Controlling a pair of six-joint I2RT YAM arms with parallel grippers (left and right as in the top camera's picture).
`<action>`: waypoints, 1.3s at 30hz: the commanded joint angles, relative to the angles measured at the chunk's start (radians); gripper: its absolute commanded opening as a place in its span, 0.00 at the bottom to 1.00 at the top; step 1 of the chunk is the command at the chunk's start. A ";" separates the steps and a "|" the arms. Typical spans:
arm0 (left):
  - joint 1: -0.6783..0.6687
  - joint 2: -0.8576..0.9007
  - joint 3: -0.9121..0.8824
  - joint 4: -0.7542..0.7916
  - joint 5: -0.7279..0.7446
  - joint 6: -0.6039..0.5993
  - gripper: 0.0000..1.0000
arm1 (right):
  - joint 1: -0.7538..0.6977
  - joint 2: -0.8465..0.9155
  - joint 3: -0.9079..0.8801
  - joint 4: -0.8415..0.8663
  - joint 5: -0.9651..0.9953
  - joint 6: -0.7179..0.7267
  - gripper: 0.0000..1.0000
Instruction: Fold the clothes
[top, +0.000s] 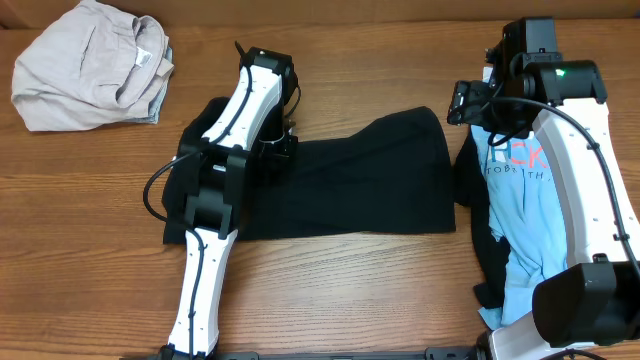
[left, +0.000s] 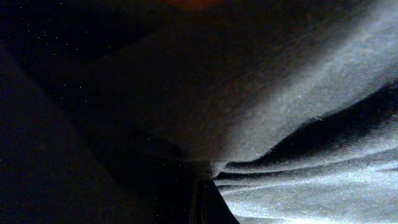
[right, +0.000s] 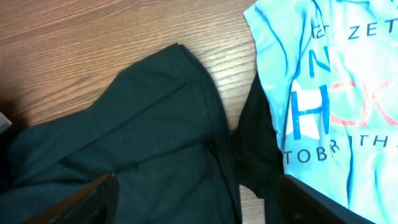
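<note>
A plain black garment lies spread flat across the middle of the table. My left gripper is down on its left part. The left wrist view is dark and filled with black cloth, which bunches into the shut jaws of that gripper. My right gripper hovers open above this garment's right edge, its fingers wide apart with nothing between them. A light blue T-shirt with lettering lies at the right on another black garment. A crumpled beige garment sits at the far left.
Bare wooden tabletop shows in front of the spread garment and behind it. The right arm's white links lie over the blue T-shirt. The left arm reaches in from the front edge.
</note>
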 joint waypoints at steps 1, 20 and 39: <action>0.000 -0.023 0.055 -0.003 -0.027 -0.036 0.06 | 0.000 0.004 -0.003 0.020 0.005 -0.011 0.85; 0.027 -0.068 0.351 0.079 -0.063 0.063 0.62 | 0.000 0.004 -0.003 0.028 0.001 -0.010 0.85; 0.023 0.064 0.335 0.160 -0.031 0.108 0.33 | 0.000 0.004 -0.003 0.028 0.001 -0.011 0.85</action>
